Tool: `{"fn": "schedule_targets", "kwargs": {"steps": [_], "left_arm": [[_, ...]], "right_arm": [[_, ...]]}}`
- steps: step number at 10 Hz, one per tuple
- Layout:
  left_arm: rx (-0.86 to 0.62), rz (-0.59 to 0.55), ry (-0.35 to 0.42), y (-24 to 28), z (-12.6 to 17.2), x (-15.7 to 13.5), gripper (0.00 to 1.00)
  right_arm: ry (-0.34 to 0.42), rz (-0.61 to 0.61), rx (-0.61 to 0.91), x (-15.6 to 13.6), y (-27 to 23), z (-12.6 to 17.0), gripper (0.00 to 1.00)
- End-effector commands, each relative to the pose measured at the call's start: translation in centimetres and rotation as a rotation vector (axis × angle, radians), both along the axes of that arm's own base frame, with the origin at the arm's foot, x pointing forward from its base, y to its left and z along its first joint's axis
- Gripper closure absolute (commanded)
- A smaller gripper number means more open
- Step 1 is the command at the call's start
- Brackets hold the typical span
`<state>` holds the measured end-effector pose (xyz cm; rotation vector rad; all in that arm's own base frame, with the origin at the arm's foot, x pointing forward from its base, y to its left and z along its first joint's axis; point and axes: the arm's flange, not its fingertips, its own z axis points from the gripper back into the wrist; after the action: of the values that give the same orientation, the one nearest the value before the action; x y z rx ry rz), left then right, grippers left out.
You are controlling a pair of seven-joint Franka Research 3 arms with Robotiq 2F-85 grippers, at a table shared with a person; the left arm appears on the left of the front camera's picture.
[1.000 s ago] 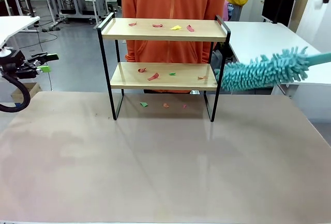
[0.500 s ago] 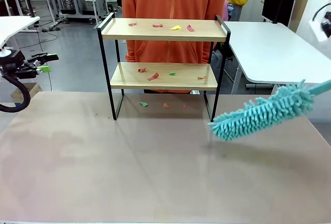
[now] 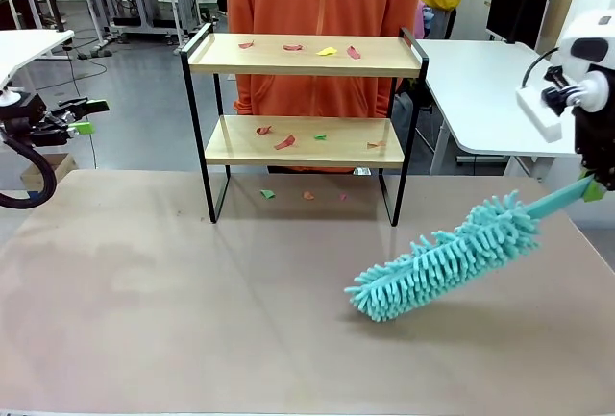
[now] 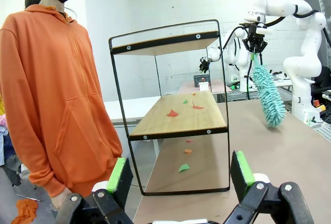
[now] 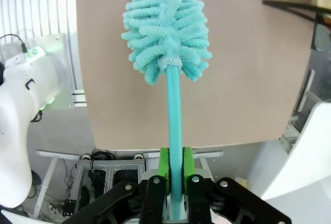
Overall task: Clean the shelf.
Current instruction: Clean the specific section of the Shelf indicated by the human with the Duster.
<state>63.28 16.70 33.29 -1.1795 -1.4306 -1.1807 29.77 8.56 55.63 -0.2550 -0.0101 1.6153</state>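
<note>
Shelf (image 3: 298, 62) at the far middle of the desk (image 3: 144, 320), paper scraps (image 3: 284, 142) on both boards. Right tool (image 5: 173, 168) clenches the duster (image 3: 437, 264) by its handle, presumably for reach into the tiers; left tool (image 4: 178, 175) hangs released, off to the side.

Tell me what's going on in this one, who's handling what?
The right gripper is shut on the handle of a teal duster, whose head is down near the table, in front and to the right of the shelf. Coloured paper scraps lie on both shelf boards and on the table beneath. The left gripper is open and holds nothing. A person in orange stands behind the shelf.
</note>
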Motion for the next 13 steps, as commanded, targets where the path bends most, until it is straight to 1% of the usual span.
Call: {"fn": "schedule_targets", "kwargs": {"steps": [1,2,3,13], "left_arm": [[0.005,0.001,-0.015,-0.03,0.12,-0.07,0.0],[0.005,0.001,-0.015,-0.03,0.12,-0.07,0.0],[0.005,0.001,-0.015,-0.03,0.12,-0.07,0.0],[0.005,0.001,-0.015,-0.03,0.12,-0.07,0.0]], "right_arm": [[0.036,0.037,0.018,-0.09,0.55,-0.15,0.87],[0.032,-0.008,0.03,0.09,0.93,-0.49,0.87],[0.016,0.012,0.005,-0.17,0.61,-0.3,0.87],[0.016,0.012,0.005,-0.17,0.61,-0.3,0.87]]}}
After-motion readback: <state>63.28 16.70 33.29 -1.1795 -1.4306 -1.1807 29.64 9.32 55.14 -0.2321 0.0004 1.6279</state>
